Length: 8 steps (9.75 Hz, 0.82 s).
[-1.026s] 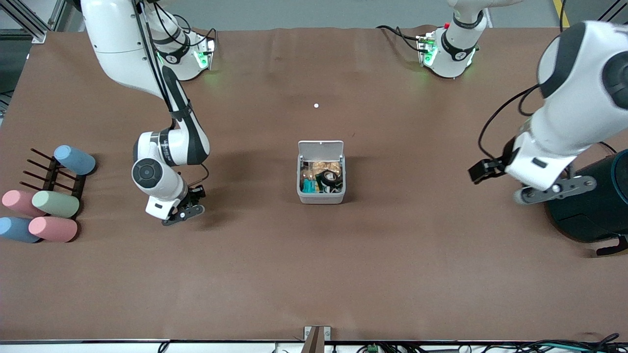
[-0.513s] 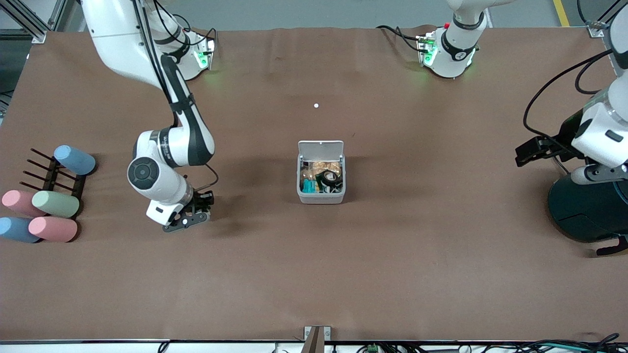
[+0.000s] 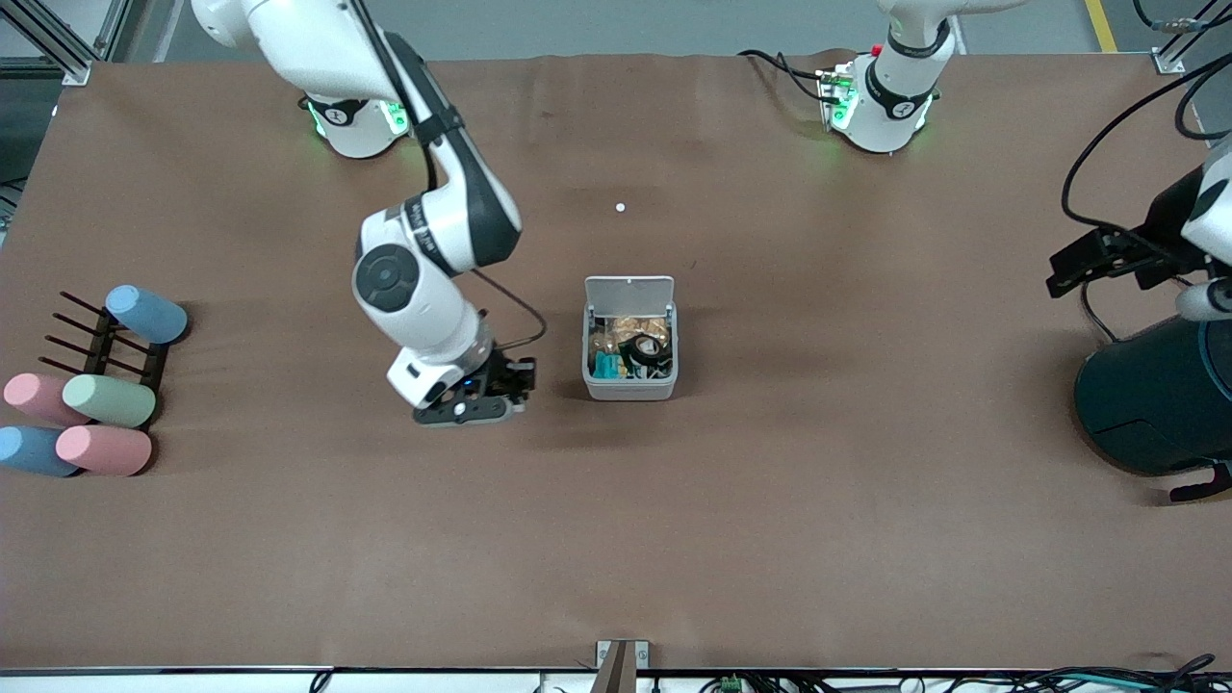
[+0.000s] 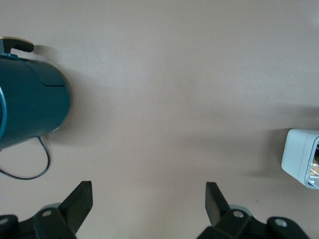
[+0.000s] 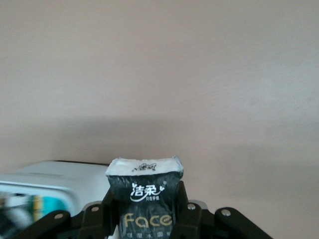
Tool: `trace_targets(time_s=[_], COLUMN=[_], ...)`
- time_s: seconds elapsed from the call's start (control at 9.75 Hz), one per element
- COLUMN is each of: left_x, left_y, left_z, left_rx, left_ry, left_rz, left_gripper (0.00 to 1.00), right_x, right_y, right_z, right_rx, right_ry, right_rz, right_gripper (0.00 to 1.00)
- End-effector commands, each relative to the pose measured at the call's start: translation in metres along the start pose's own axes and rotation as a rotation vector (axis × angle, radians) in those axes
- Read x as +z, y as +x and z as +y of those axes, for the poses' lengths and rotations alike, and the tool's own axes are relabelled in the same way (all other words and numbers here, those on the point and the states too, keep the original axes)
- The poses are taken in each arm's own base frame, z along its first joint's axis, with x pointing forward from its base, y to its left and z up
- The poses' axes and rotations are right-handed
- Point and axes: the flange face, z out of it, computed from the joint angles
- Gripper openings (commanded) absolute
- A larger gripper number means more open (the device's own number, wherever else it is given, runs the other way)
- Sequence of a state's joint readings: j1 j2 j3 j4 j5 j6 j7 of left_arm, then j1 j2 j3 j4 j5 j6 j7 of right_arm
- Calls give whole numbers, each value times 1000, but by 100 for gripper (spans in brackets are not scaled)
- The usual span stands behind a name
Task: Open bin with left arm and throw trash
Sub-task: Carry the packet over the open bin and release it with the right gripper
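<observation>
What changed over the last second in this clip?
The right gripper, shut on the black packet, swung from near the rack toward the bin and is now beside it. The left gripper, open and empty, drew back toward the teal cylinder. The bin, lid up, and the pastel cylinders stayed put.

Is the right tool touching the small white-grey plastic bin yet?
Apart. In the front view, bare brown table separates the right tool and its black packet from the small white-grey plastic bin.
</observation>
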<state>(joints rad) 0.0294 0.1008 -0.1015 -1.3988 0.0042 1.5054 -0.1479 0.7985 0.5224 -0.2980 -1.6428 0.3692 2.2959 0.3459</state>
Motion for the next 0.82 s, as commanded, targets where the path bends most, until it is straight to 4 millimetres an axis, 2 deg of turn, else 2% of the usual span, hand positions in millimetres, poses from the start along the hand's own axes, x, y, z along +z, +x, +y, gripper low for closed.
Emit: trace_targets(time_s=[0.0,0.21,0.31,0.51,0.62,0.72], left_x=[-10,-13,-11,-11,-17,-18], left_y=[-16,-19,-18,-19,-23,-32], left_z=[-5,-15,-22,-18,-15,-15], left_rx=[15,-6,-20,4,9,10], left_ry=[-12,-10,-27,-37,-39,-38], left_rz=[-15,-13,-21,-21,-12,-13], left_gripper=[100,100,100,100,100,100], right_x=[-2,22,24,28,34,36], right_y=[-6,-24,-29,-36,-44,-50], right_z=[-38,-72,-88,-97,-104,-110], right_rx=[113,151,166,161,149,137], right_ry=[33,19,26,22,17,16], right_rz=[3,-7,-4,-8,-14,-15], right_gripper=[47,47,47,48,58,77])
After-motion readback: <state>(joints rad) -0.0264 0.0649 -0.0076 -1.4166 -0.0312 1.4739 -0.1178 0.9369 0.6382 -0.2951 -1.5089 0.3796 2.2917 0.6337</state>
